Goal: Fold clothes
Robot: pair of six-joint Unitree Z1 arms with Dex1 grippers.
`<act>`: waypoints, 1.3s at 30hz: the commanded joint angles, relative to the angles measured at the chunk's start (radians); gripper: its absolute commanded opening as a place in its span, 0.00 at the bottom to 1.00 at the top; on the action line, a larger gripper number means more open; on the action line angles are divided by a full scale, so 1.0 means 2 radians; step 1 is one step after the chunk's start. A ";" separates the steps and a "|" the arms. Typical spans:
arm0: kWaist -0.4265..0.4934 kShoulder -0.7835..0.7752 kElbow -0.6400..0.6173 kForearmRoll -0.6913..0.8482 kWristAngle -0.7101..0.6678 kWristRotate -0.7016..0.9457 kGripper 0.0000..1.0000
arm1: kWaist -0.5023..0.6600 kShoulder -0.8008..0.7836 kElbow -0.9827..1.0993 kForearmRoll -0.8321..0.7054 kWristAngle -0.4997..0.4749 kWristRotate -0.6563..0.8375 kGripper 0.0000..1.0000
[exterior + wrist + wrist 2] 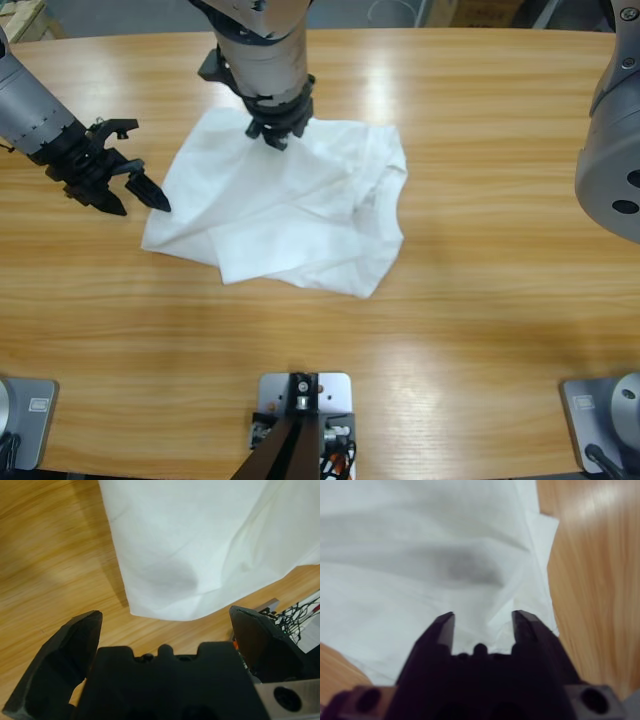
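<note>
White T-shirt (290,215), crumpled, mid-table (480,330), between two grippers.

Shirt: lies bunched with uneven edges, its lower-left corner pointing toward the left gripper (135,190), neck opening toward its right side. Left gripper: jaws spread wide, nothing between them, just beside the shirt's left edge, over bare wood. Right gripper (275,135): above the shirt's upper part, jaws a little apart over the cloth; no fabric gripped. Bare wood lies open along the near side and to the shirt's right.
</note>
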 commanded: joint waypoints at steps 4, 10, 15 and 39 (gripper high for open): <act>-0.005 0.019 0.015 -0.011 -0.003 0.009 0.99 | -0.011 0.071 -0.280 -0.072 0.078 0.008 1.00; -0.005 0.024 0.015 -0.012 -0.003 0.010 0.99 | -0.017 0.061 -0.293 -0.093 0.085 0.001 1.00; -0.005 0.026 0.015 -0.012 -0.003 0.011 0.99 | -0.026 0.009 -0.293 -0.109 0.061 -0.012 1.00; -0.008 0.020 0.019 -0.012 -0.006 0.013 0.99 | -0.027 0.101 -0.298 -0.138 0.085 -0.008 1.00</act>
